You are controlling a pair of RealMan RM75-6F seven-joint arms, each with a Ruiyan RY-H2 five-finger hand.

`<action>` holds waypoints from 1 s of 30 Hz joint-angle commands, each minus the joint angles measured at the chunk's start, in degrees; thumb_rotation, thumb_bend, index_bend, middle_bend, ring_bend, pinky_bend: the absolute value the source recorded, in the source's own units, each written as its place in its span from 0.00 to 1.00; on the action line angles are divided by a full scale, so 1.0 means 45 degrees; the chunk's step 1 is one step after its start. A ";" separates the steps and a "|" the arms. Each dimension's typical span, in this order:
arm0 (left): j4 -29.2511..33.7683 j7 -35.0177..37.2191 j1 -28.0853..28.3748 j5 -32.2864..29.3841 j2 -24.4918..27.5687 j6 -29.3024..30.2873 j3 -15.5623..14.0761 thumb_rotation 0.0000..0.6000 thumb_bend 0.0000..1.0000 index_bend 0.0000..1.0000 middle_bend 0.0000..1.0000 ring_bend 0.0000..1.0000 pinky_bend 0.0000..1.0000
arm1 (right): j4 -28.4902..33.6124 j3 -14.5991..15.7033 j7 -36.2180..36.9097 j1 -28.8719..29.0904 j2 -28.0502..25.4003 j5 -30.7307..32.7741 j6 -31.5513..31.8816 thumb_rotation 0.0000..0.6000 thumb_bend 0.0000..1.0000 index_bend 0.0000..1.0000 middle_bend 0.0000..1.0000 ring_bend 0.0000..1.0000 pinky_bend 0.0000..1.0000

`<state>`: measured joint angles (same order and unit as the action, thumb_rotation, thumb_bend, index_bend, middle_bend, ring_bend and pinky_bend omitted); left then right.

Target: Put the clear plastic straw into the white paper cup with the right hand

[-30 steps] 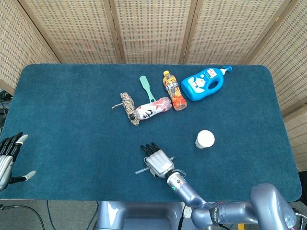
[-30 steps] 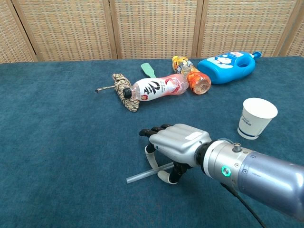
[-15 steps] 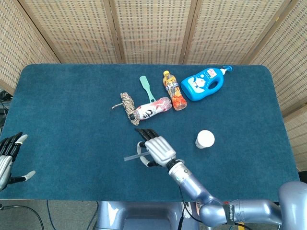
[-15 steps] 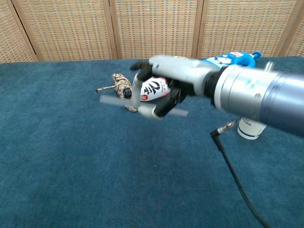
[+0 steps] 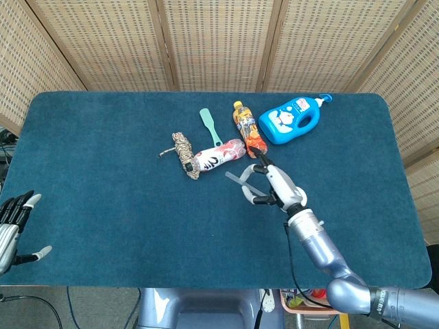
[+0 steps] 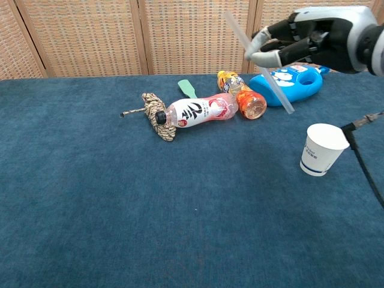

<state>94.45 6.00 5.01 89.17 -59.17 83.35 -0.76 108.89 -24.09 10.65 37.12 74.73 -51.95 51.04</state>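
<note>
My right hand (image 5: 276, 187) (image 6: 313, 43) is raised above the table and pinches the clear plastic straw (image 5: 236, 179) (image 6: 279, 91) near its middle. The straw slants down to the right in the chest view, its lower end up and left of the white paper cup (image 6: 323, 149). The cup stands upright on the blue cloth, apart from the straw. In the head view my hand and wrist hide the cup. My left hand (image 5: 14, 227) hovers at the table's front left corner with its fingers apart and nothing in it.
Along the back lie a blue detergent bottle (image 6: 288, 84), an orange drink bottle (image 6: 243, 96), a pink bottle (image 6: 201, 111), a rope bundle (image 6: 155, 114) and a green spatula (image 6: 191, 88). A black cable (image 6: 360, 156) hangs from my right arm beside the cup.
My right hand lifted the straw off the cloth near the front edge, then carried it up and right to a spot above and left of the cup. The left hand stayed put.
</note>
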 commanded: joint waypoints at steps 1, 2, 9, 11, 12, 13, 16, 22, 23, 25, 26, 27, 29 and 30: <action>0.0001 -0.0006 -0.0007 0.0026 -0.0002 0.0015 -0.0013 1.00 0.12 0.00 0.00 0.00 0.00 | -0.1091 0.0030 0.2637 -0.1175 -0.0684 -0.1045 -0.1052 1.00 0.52 0.64 0.00 0.00 0.00; 0.0003 -0.0010 -0.0006 0.0031 -0.0003 0.0016 -0.0015 1.00 0.12 0.00 0.00 0.00 0.00 | -0.1284 0.0070 0.2933 -0.1254 -0.0685 -0.1253 -0.1121 1.00 0.52 0.64 0.00 0.00 0.00; -0.0010 -0.0163 -0.0014 -0.0025 -0.0065 0.0031 0.0010 1.00 0.12 0.00 0.00 0.00 0.00 | -0.2745 0.0370 0.4480 -0.1523 -0.0469 -0.2149 -0.1433 1.00 0.52 0.64 0.00 0.00 0.00; 0.0000 -0.0192 -0.0018 -0.0041 -0.0090 0.0033 0.0014 1.00 0.12 0.00 0.00 0.00 0.00 | -0.3082 0.0478 0.4701 -0.1519 -0.0357 -0.2263 -0.1505 1.00 0.52 0.64 0.00 0.00 0.00; 0.0001 -0.0210 -0.0020 -0.0058 -0.0092 0.0042 0.0026 1.00 0.12 0.00 0.00 0.00 0.00 | -0.3205 0.0519 0.4777 -0.1510 -0.0303 -0.2323 -0.1521 1.00 0.52 0.64 0.00 0.00 0.00; 0.0004 -0.0222 -0.0021 -0.0068 -0.0094 0.0044 0.0032 1.00 0.12 0.00 0.00 0.00 0.00 | -0.3284 0.0551 0.4823 -0.1507 -0.0269 -0.2355 -0.1537 1.00 0.52 0.64 0.00 0.00 0.00; 0.0024 -0.0229 -0.0016 -0.0096 -0.0087 0.0022 0.0036 1.00 0.12 0.00 0.00 0.00 0.00 | -0.3640 0.0689 0.5012 -0.1477 -0.0096 -0.2448 -0.1616 1.00 0.52 0.64 0.00 0.00 0.00; 0.0028 -0.0246 0.0009 -0.0148 -0.0091 -0.0043 0.0048 1.00 0.12 0.00 0.00 0.00 0.00 | -0.4117 0.0871 0.5212 -0.1353 0.0211 -0.2590 -0.1704 1.00 0.52 0.64 0.00 0.00 0.00; 0.0024 -0.0245 0.0009 -0.0156 -0.0095 -0.0051 0.0048 1.00 0.12 0.00 0.00 0.00 0.00 | -0.4195 0.0901 0.5223 -0.1326 0.0268 -0.2594 -0.1716 1.00 0.52 0.64 0.00 0.00 0.00; 0.0019 -0.0236 0.0009 -0.0169 -0.0097 -0.0051 0.0054 1.00 0.12 0.00 0.00 0.00 0.00 | -0.4306 0.0946 0.5239 -0.1279 0.0346 -0.2592 -0.1759 1.00 0.52 0.64 0.00 0.00 0.00; 0.0024 -0.0234 0.0011 -0.0175 -0.0095 -0.0054 0.0058 1.00 0.12 0.00 0.00 0.00 0.00 | -0.4361 0.0968 0.5245 -0.1259 0.0386 -0.2583 -0.1775 1.00 0.52 0.64 0.00 0.00 0.00; 0.0028 -0.0232 0.0014 -0.0180 -0.0093 -0.0060 0.0059 1.00 0.12 0.00 0.00 0.00 0.00 | -0.4416 0.0991 0.5253 -0.1240 0.0423 -0.2573 -0.1798 1.00 0.52 0.64 0.00 0.00 0.00; 0.0023 -0.0231 0.0023 -0.0182 -0.0093 -0.0083 0.0055 1.00 0.12 0.00 0.00 0.00 0.00 | -0.4550 0.1054 0.5311 -0.1208 0.0517 -0.2575 -0.1861 1.00 0.52 0.64 0.00 0.00 0.00; 0.0024 -0.0235 0.0024 -0.0182 -0.0093 -0.0089 0.0052 1.00 0.12 0.00 0.00 0.00 0.00 | -0.4599 0.1070 0.5336 -0.1199 0.0548 -0.2590 -0.1869 1.00 0.52 0.64 0.00 0.00 0.00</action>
<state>94.55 4.94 5.12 88.35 -59.59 82.94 -0.52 88.30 -19.36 34.56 31.66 77.08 -63.57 42.70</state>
